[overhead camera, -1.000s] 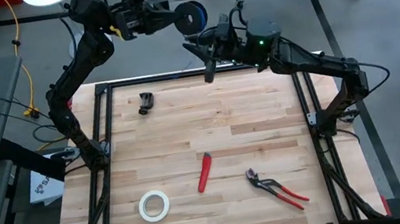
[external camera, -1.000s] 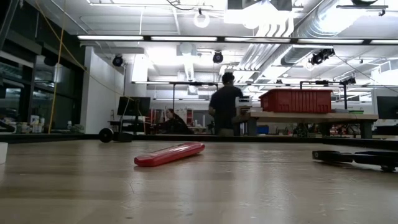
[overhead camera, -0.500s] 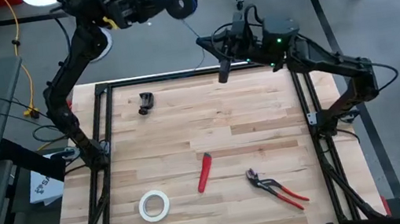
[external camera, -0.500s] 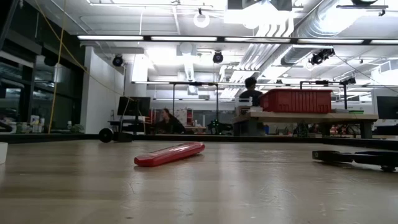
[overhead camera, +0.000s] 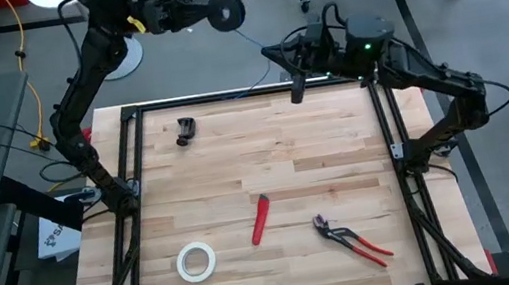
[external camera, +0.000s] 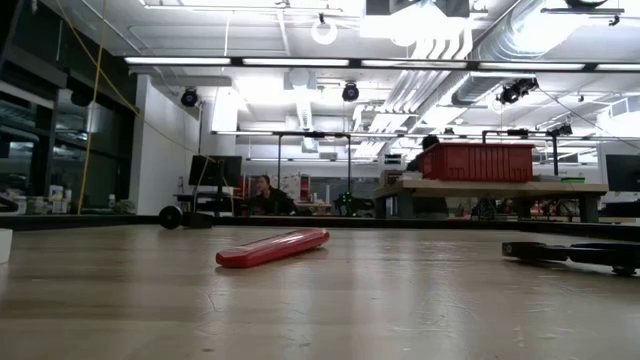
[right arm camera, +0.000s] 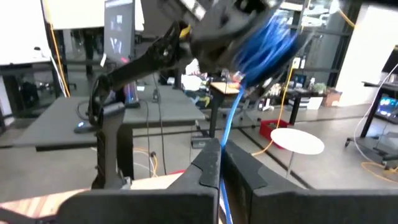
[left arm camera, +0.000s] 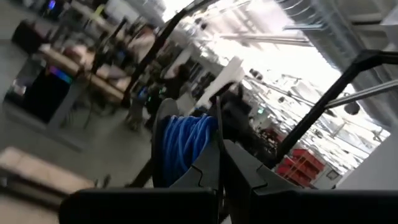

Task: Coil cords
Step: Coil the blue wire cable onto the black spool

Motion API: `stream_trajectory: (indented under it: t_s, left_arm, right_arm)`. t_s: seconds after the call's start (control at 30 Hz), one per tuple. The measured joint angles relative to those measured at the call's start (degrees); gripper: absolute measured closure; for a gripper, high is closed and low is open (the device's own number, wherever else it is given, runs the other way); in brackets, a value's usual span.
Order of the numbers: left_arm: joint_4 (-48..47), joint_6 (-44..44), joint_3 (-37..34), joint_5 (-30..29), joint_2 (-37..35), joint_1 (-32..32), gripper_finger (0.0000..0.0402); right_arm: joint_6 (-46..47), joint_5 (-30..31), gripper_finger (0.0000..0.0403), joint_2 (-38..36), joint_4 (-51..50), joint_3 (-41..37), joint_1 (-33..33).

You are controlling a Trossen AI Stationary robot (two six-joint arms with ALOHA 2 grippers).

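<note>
Blue wire [right arm camera: 231, 118] runs taut-ish from the black spool [overhead camera: 227, 12], wound w/ blue coils [left arm camera: 185, 144], down to the right hand [overhead camera: 294, 84]. Spool is held up in the air beyond the desk's far edge by the left hand [overhead camera: 205, 13], fingers clamped together on it. Right hand sits just over the far edge, lower than the spool, fingers [right arm camera: 207, 163] pinched shut on the wire.

Wooden desk [overhead camera: 318, 163] carries a small black clip [overhead camera: 186, 129] near the far left corner, a red-handled knife [overhead camera: 260, 218] mid-desk, red-handled pliers [overhead camera: 352, 239] to its right, white tape roll [overhead camera: 196, 261] front left.

Room behind: red bin [external camera: 476, 161] on a bench, seated person [external camera: 264, 194] far off, ceiling ducts.
</note>
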Motion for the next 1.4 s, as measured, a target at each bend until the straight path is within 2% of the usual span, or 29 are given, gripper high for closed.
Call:
stream_trajectory:
  t_s: [0.27,0.47,0.83,0.97,1.23,1.4]
  left_arm:
    - [-11.06,-3.29,0.0,4.47,-0.67,-1.91,0.0401]
    - [-17.83,-2.94,0.04,5.27,-0.72,-5.11,0.0401]
    - [-17.83,-8.62,0.09,5.61,0.46,-14.07,0.0402]
    - [-13.69,-11.37,0.09,6.05,1.82,-17.1,0.0402]
    - [2.18,-19.02,0.07,7.36,5.1,-20.0,0.0402]
    - [8.87,-18.94,-0.02,6.26,5.94,-20.3,0.0402]
  right_arm:
    - [-2.51,-0.41,0.0403,-1.51,-0.11,0.42,-1.62]
    - [-2.53,-4.69,0.0403,-1.46,-0.17,2.18,-2.27]
    - [-5.11,-7.14,0.0403,-1.29,0.07,3.06,-2.99]
    - [-5.1,-10.19,0.0403,-1.06,0.88,3.1,-2.99]
    - [-5.09,-10.84,0.0402,-0.24,4.03,3.17,-2.92]
    - [-2.66,-11.17,0.0371,-0.01,4.66,3.21,-2.91]
